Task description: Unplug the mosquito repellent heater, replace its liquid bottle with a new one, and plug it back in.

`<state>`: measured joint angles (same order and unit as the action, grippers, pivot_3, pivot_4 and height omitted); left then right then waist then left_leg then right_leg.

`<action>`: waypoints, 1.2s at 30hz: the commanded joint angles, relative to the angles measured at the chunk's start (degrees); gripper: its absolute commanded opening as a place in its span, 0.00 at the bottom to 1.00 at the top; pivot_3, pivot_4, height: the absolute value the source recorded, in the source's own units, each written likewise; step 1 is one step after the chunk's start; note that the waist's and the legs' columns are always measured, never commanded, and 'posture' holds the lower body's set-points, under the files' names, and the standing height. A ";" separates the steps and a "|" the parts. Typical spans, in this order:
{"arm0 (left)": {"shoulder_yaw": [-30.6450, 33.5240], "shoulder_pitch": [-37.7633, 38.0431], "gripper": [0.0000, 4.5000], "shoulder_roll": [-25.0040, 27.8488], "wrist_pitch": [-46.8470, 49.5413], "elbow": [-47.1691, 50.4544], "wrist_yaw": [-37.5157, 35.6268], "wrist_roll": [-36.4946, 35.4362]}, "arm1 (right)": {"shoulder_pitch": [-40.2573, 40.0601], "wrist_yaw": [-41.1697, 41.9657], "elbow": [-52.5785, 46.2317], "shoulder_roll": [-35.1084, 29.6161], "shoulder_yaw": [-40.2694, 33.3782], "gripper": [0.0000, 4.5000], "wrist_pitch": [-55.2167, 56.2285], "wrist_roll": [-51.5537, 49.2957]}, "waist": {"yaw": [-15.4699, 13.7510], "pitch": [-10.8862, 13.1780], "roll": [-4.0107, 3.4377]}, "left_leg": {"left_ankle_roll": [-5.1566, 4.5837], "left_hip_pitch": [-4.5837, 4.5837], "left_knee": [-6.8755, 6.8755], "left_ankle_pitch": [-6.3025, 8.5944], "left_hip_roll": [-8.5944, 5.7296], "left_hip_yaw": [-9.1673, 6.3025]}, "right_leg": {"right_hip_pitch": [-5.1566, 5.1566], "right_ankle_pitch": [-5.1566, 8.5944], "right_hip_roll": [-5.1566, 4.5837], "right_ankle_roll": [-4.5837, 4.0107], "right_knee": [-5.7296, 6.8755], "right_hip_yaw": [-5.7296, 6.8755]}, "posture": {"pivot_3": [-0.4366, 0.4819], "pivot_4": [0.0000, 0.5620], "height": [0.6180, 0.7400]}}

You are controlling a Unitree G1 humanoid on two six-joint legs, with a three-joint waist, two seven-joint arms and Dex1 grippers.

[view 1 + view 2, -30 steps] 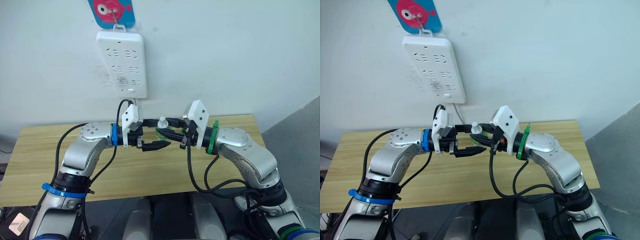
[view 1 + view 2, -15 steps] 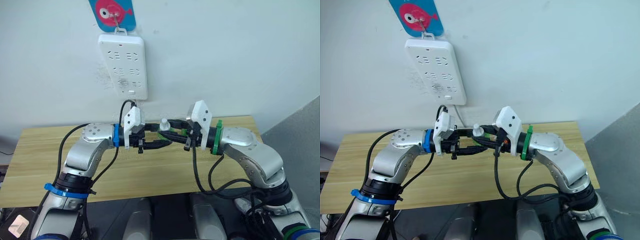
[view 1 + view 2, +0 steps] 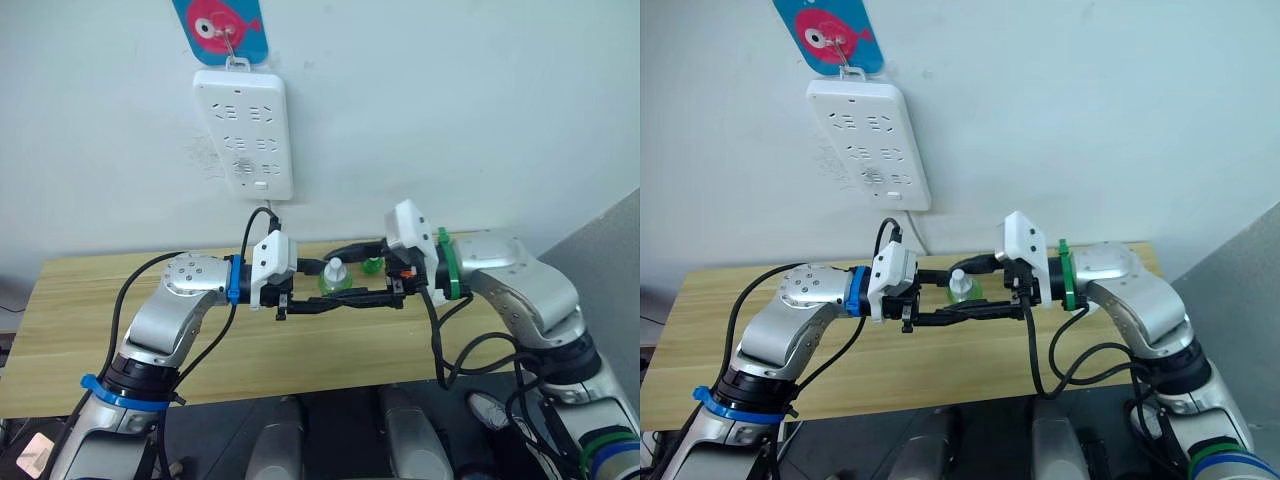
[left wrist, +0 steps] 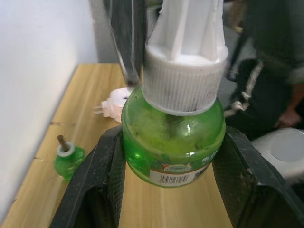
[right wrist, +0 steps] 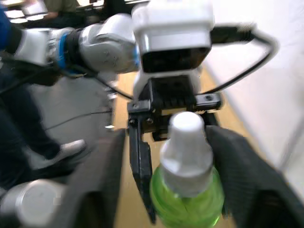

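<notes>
You are looking at both arms meeting above the middle of the wooden desk. The left gripper is clenching the green body of a capped liquid bottle, one black finger pressing on each side of it. The bottle is standing upright in the grip, its white ribbed cap pointing up. The right gripper is sitting around the same bottle from the opposite side, with a finger on each flank; you cannot tell whether those fingers are pressing on it or standing just clear.

The mosquito repellent heater is lying on the desk away from the wall, unplugged, with its prongs exposed. A second small green bottle, uncapped and showing a brown wick, is standing on the desk close to the wall, apart from the heater. The white power strip is hanging on the wall above the desk.
</notes>
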<state>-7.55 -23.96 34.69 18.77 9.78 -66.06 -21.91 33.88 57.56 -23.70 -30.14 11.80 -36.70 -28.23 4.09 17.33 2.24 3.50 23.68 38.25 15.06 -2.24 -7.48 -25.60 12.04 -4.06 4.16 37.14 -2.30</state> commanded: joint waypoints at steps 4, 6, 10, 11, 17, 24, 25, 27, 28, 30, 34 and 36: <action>1.48 2.36 0.50 -4.24 3.16 4.18 10.28 0.15 | -11.52 -16.12 -15.32 1.34 -4.10 0.85 -2.67 3.08 | -0.02 -0.07 0.01 | 0.00 0.00 0.00 0.00 0.01 0.01 | 0.00 0.00 0.00 0.00 0.02 -0.01 | 0.32 0.47 1.00; 1.28 2.89 0.50 -5.22 3.85 4.73 11.62 -0.03 | -14.09 -21.12 -16.80 3.00 -1.42 0.85 -1.57 7.31 | 0.20 -0.09 0.00 | 0.00 -0.01 0.01 0.00 0.03 0.03 | -0.01 0.00 0.00 0.00 0.08 -0.02 | 0.31 0.47 1.00; 0.80 3.54 0.50 -5.71 4.35 6.00 12.43 -0.36 | -14.61 -30.37 -16.49 10.19 2.18 0.85 -2.92 10.87 | 0.75 -0.10 -0.01 | 0.00 -0.08 0.08 0.00 0.02 0.10 | -0.01 0.00 0.01 0.00 0.21 -0.10 | 0.31 0.47 1.00; 0.75 3.61 0.50 -5.71 4.47 6.18 12.51 -0.42 | -14.48 -31.46 -16.16 11.19 2.69 0.85 -2.91 11.51 | 0.79 -0.11 -0.02 | 0.00 -0.12 0.07 0.00 0.03 0.10 | 0.00 0.00 0.02 0.00 0.23 -0.10 | 0.31 0.47 1.00; 0.95 3.35 0.50 -5.72 4.43 6.23 12.79 -0.70 | -14.37 -32.19 -15.31 13.45 4.28 0.64 -2.37 11.46 | 0.70 -0.15 -0.04 | 0.00 -0.12 0.06 0.00 0.00 0.08 | 0.06 0.00 0.01 -0.01 0.13 -0.10 | 0.32 0.46 1.00; 0.13 3.69 0.50 -4.51 2.20 6.93 10.13 -0.44 | -13.04 -27.02 -13.75 11.81 3.94 0.23 -1.60 8.33 | 0.71 -0.15 -0.04 | -0.01 -0.14 0.06 0.01 0.01 0.09 | 0.05 0.00 0.02 -0.01 0.15 -0.10 | 0.33 0.46 1.00; -0.62 4.09 0.50 -3.70 0.53 7.22 8.38 0.13 | -12.43 -24.42 -13.09 11.02 3.87 0.23 -1.09 7.08 | 0.74 -0.15 -0.04 | -0.01 -0.14 0.06 0.01 0.02 0.09 | 0.06 0.00 0.02 -0.01 0.15 -0.10 | 0.33 0.46 1.00; -2.03 4.36 0.50 -1.91 -3.50 7.03 3.57 0.65 | -6.55 -11.16 -5.75 6.85 4.33 0.23 3.48 4.73 | 0.84 -0.15 -0.05 | -0.02 -0.16 0.05 0.01 0.02 0.13 | 0.06 0.00 0.02 -0.01 0.14 -0.11 | 0.32 0.47 1.00; -2.22 4.25 0.50 -1.58 -4.47 6.67 2.48 0.51 | -4.32 -6.66 -2.75 5.49 4.56 0.23 5.37 4.20 | 0.89 -0.14 -0.07 | -0.02 -0.19 0.05 0.01 0.02 0.17 | 0.10 0.00 0.02 -0.01 0.12 -0.12 | 0.32 0.47 1.00; -2.24 3.19 0.50 -1.47 -6.19 5.23 1.55 0.97 | -1.41 -1.05 1.10 3.58 4.62 0.23 6.92 3.06 | 0.77 -0.15 -0.05 | -0.05 -0.37 0.00 0.03 0.04 0.20 | 0.29 0.01 0.02 0.00 0.06 -0.11 | 0.34 0.46 1.00; -2.12 1.99 0.50 -1.35 -7.17 3.99 0.70 1.68 | -0.41 1.82 0.91 2.23 3.75 0.23 5.93 1.19 | 0.57 -0.16 -0.05 | -0.06 -0.51 -0.15 0.03 0.05 0.14 | 0.43 0.02 0.04 -0.02 -0.08 -0.06 | 0.35 0.46 1.00; -1.89 2.10 0.50 -1.38 -6.64 4.18 0.95 1.54 | -0.64 1.02 -0.26 2.36 1.87 0.30 4.79 -0.20 | 0.67 -0.16 -0.05 | -0.08 -0.50 -0.13 0.04 0.03 0.24 | 0.39 0.02 0.00 -0.02 -0.07 -0.13 | 0.35 0.46 1.00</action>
<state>-8.58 -21.04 33.69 13.23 11.73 -64.71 -20.05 33.02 57.87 -21.05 -28.55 14.51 -31.78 -25.51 4.76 17.17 2.19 3.42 23.18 38.13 15.10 -2.21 -7.23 -25.22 12.06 -4.06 4.14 37.07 -2.44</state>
